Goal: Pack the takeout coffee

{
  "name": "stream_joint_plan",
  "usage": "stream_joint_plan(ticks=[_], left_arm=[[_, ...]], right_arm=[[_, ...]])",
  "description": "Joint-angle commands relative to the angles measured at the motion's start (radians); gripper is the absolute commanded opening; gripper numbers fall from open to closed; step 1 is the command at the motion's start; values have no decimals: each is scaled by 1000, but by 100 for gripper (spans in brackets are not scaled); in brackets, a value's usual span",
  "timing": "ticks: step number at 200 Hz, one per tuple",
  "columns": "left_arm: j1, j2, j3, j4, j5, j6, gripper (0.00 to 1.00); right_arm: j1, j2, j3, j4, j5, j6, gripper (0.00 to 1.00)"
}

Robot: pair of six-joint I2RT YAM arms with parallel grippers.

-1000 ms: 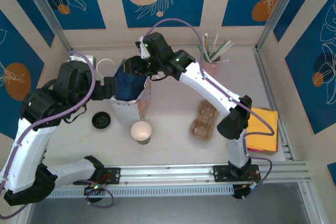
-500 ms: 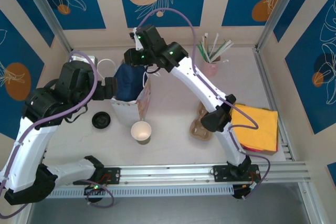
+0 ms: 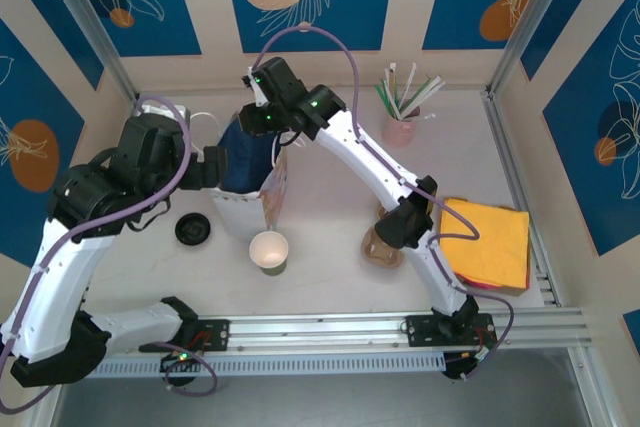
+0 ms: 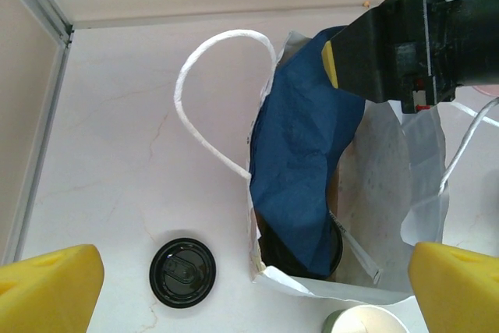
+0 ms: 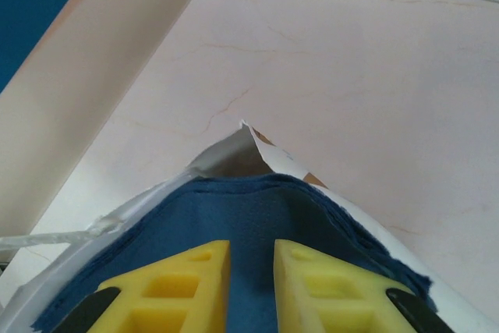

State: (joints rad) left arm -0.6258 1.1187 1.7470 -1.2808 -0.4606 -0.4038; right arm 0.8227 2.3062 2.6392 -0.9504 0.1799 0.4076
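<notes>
**Coffee sits low in the gift bag, right gripper above the tissue**

The white gift bag point(image 4: 390, 185) stands upright on the pale table point(image 4: 117, 154), one cord handle looping out to its left. Blue tissue paper point(image 4: 300, 146) fills most of its mouth. Beneath the tissue, at the bottom of the bag, the black-lidded takeout coffee point(image 4: 335, 246) shows as a dark round rim, mostly covered.

The right gripper point(image 5: 251, 271) hangs over the far side of the bag's opening, just above the tissue. Its yellow fingers are drawn almost together with only a thin slit between them, and nothing is visibly pinched there.

The left gripper point(image 4: 253, 290) is at the bag's near-left side with its fingers spread wide, and the bag's lower edge lies between them.

A loose black lid point(image 4: 182, 272) lies flat on the table just left of the bag. A lidless green cup point(image 3: 269, 250) stands just in front of it.
</notes>
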Motion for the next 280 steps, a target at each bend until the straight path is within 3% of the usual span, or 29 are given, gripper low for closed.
stream_joint_plan(ticks=[1, 71, 144, 196, 210, 280], left_arm=[[6, 18, -3, 24, 52, 34, 100], [6, 123, 82, 61, 124, 35, 96], [41, 286, 162, 126, 194, 38, 86], [118, 420, 164, 199, 266, 41, 63], [135, 456, 166, 205, 273, 32, 61], [170, 581, 190, 222, 227, 39, 47]], right_arm=[[6, -3, 17, -43, -21, -27, 22], [3, -178, -19, -28, -14, -38, 26], [-106, -444, -312, 7, 71, 39, 32], [-232, -749, -717, 159, 59, 121, 33], [-252, -811, -786, 181, 63, 132, 33], [-278, -895, -877, 168, 92, 148, 34]])
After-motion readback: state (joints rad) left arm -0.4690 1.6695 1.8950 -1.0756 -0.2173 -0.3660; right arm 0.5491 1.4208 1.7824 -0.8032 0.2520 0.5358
